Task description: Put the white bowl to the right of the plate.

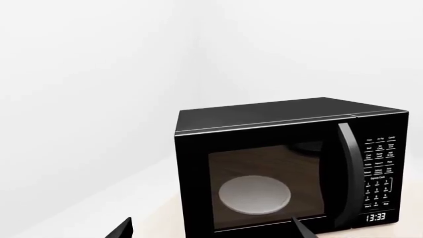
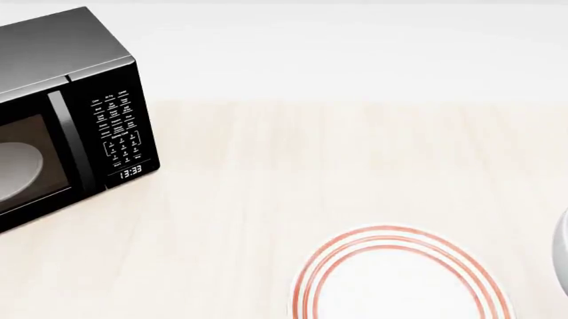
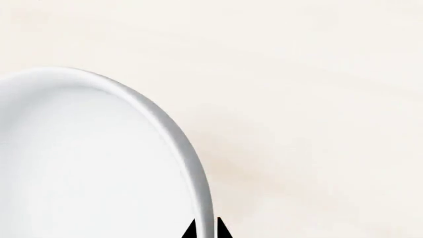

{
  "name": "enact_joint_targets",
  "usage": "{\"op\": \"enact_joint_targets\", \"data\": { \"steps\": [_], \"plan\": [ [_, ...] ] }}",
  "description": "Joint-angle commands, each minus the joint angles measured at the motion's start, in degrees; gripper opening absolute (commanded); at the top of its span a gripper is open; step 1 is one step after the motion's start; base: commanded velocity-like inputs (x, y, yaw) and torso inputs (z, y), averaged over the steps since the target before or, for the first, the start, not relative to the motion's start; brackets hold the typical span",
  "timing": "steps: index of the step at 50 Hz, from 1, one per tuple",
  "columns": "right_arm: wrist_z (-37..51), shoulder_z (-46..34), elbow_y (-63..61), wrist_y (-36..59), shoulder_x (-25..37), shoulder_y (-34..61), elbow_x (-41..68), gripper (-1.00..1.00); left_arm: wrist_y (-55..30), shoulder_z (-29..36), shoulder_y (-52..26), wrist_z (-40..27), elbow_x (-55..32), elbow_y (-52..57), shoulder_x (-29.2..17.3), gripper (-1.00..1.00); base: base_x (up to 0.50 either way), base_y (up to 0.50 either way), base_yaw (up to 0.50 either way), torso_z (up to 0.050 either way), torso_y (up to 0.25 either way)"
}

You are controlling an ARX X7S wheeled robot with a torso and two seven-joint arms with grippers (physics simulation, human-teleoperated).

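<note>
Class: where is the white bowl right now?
The white bowl sits at the head view's right edge, right of the plate; the right gripper straddles its rim.

Kitchen: black microwave (image 2: pixel 62 113) on a pale wooden counter (image 2: pixel 266 166).

A: How does the right gripper (image 3: pixel 204 229) stand?
B: Its two dark fingertips pinch the white bowl's (image 3: pixel 86 163) rim, one tip on each side of the wall.
A: The left gripper (image 1: pixel 211 230)?
B: Tips spread wide, holding nothing, facing the microwave (image 1: pixel 290 163).
</note>
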Motion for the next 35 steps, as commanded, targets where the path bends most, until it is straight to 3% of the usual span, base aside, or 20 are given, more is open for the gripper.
{"op": "enact_joint_targets", "data": {
  "steps": [1,18,35],
  "plan": [
    [-1.64,0.92,0.21,-0.50,1.15,-0.27,0.68,-1.00,0.17,0.46,0.02,-0.24,0.19,-0.11,-0.15,1.00,0.00,0.00,0.00,0.000,0.010],
    [-2.90,0.96,-0.58,-1.45,2.78,-2.02,1.56,-1.00,0.29,0.89,-0.03,-0.60,0.28,-0.29,-0.37,1.00,0.00,0.00,0.00,0.001,0.000],
    [-5.94,0.17,5.15,1.00,-0.43,-3.74,1.32,-1.00,0.58,1.05,0.21,-0.87,0.19,-0.26,-0.55,1.00,0.00,0.00,0.00,0.000,0.001]
  ]
}}
